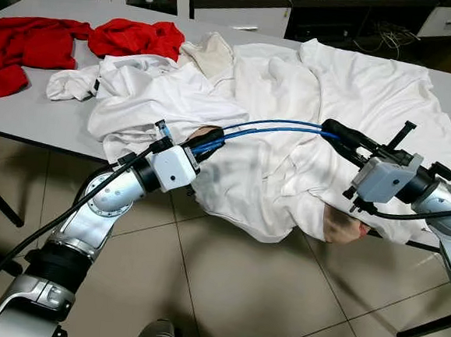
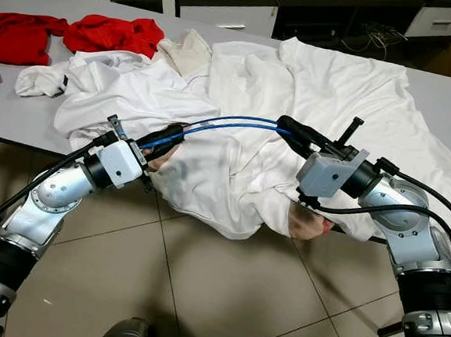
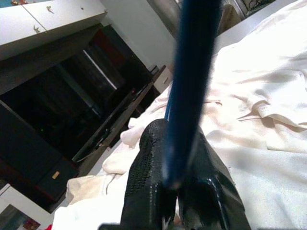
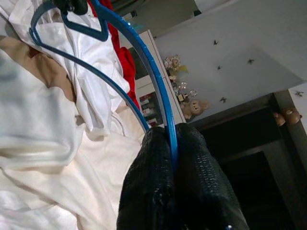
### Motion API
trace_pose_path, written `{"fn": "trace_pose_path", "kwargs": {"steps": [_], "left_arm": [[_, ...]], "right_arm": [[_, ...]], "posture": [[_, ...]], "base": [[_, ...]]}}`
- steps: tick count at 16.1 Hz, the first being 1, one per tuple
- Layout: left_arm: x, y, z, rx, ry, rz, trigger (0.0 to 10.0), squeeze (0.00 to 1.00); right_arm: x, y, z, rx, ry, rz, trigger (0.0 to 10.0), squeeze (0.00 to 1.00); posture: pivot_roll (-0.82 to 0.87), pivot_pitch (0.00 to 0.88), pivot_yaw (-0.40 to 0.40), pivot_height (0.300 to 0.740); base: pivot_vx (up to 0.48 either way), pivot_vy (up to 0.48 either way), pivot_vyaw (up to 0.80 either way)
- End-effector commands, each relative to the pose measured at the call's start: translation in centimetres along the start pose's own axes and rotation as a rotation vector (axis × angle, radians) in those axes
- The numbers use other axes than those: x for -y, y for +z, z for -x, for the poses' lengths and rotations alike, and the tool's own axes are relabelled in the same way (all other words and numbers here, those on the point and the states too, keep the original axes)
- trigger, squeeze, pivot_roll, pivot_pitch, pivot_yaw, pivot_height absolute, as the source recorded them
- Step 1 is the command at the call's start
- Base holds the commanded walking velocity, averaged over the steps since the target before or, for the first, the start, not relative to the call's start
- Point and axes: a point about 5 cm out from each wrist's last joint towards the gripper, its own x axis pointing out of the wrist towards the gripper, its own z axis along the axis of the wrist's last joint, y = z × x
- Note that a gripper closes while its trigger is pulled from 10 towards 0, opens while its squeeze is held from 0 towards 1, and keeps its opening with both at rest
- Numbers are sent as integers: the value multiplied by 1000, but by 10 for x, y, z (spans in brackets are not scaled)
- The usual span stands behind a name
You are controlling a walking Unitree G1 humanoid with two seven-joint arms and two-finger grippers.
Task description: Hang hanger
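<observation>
Currently, from the left eye view, a blue hanger [image 1: 272, 127] is held level above a heap of white garments [image 1: 292, 119] on a grey table [image 1: 34, 114], spanning between both grippers; the left gripper [image 1: 208, 141] grips its one end and the right gripper [image 1: 334, 132] grips the other. Red garments [image 1: 71, 39] lie at the far left of the table, apart from the white heap, and part of the white cloth hangs over the near table edge above a tiled floor [image 1: 239, 294]. From the left wrist view, the black fingers [image 3: 148, 182] are clamped on the blue bar, white cloth beyond. From the right wrist view, the fingers [image 4: 148, 191] are pressed together on the hanger's blue wire, which curves away over the white garments toward the other gripper; a white cabinet [image 4: 230, 52] stands behind.
</observation>
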Motion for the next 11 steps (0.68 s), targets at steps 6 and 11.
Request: {"fn": "trace_pose_path", "kwargs": {"steps": [6,11], "left_arm": [[5,-3,1,-21,-20,-7,0,0],[6,-4,1,-27,-24,-15,0,0]], "right_arm": [[6,9,-5,34,66,6,10000,0],[2,6,1,-2,156,-76,10000,984]], "posture": [[185,36,-4,740],[184,30,-5,740]], "base": [[0,0,0],[0,0,0]]}}
